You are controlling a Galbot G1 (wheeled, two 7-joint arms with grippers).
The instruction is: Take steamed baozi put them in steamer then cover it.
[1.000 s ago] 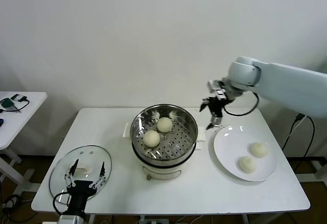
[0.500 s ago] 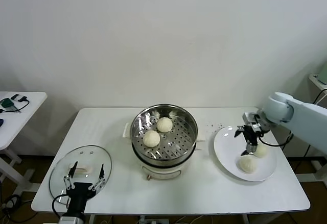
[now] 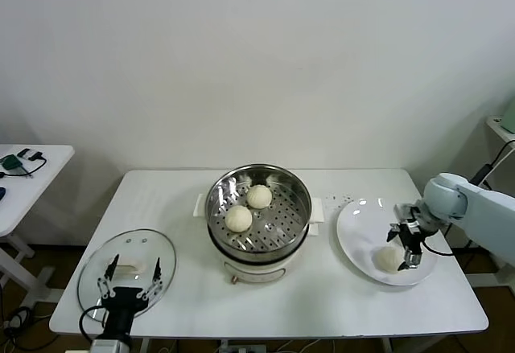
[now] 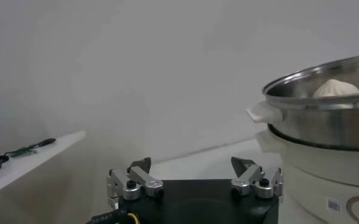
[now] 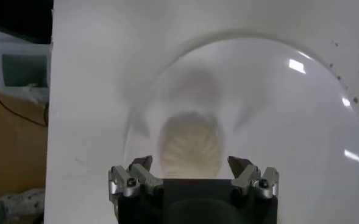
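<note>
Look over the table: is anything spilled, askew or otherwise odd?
Yes: small dark specks lie scattered on the white table between the steamer and the plate, like crumbs or grit. They also show beside the plate in the right wrist view. Nothing else stands out.

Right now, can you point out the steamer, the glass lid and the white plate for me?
steamer (image 3: 299, 186), head view, on its steel rim.
glass lid (image 3: 145, 246), head view, on the glass.
white plate (image 3: 358, 232), head view, on its bare surface.
</note>
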